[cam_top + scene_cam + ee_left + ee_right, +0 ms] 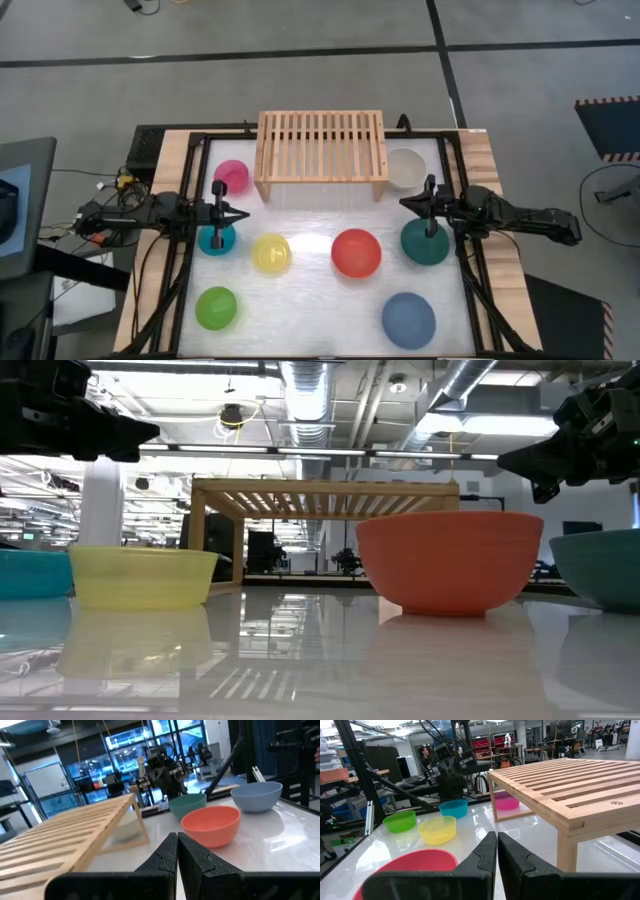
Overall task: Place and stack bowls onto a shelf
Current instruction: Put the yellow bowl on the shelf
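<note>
- The worktop [320, 305] was a glossy white surface framed by black rails, carrying everything below.
- The shelf [321, 152] stood at the middle of the worktop's far edge, its slatted top bare, with no bowl on it.
- The left arm reached in from the left edge; the left gripper [240, 213] hung above the worktop with its fingers pressed together and nothing between them, just above the cyan bowl [216, 239].
- The right arm reached in from the right edge; the right gripper [407, 203] also had its fingers together and empty, above the dark green bowl [425, 243].
- The blue bowl [408, 319] sat near the front right corner.
- The red bowl [356, 253] sat near the middle of the worktop, left of the dark green bowl and apart from it.
- The white bowl [406, 168] sat by the far right corner, just beside the shelf's right leg.
- The yellow bowl [271, 253] sat left of the red one, near the cyan bowl but not touching it.
- The green bowl [216, 308] sat near the front left corner.
- The pink bowl [232, 177] sat by the far left corner, just beside the shelf's left leg.
</note>
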Robot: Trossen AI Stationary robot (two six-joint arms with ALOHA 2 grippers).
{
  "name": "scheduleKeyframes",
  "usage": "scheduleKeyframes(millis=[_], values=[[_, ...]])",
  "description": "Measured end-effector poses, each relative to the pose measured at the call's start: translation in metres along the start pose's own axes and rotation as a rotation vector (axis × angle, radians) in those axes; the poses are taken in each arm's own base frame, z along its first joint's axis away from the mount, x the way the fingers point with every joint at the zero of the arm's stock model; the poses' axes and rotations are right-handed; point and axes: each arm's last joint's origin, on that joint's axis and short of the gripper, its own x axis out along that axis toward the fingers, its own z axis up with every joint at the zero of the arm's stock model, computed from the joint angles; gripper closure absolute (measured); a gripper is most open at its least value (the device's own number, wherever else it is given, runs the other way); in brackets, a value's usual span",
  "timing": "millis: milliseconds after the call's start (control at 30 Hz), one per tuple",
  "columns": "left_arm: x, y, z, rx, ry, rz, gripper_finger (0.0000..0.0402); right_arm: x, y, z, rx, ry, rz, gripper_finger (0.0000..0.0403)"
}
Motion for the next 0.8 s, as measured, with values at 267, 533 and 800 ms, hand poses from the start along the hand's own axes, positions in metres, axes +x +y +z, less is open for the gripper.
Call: scheduleKeyframes(millis=[267,533,800], values=[[0.000,-0.002,-0.006,-0.257,0.065,-0.024,0.0401,-0.001,-0.001,0.013,-0.068,-0.142,-0.051,0.0359],[0.005,-0.006,-0.017,-0.337,0.191,-0.044,0.0392,-0.005,-0.001,0.030,0.111,-0.333,-0.071,0.0359],[0.017,-0.012,-0.041,-0.472,0.485,-0.005,0.0305,-0.006,-0.013,0.032,0.006,-0.299,-0.363,0.0359]])
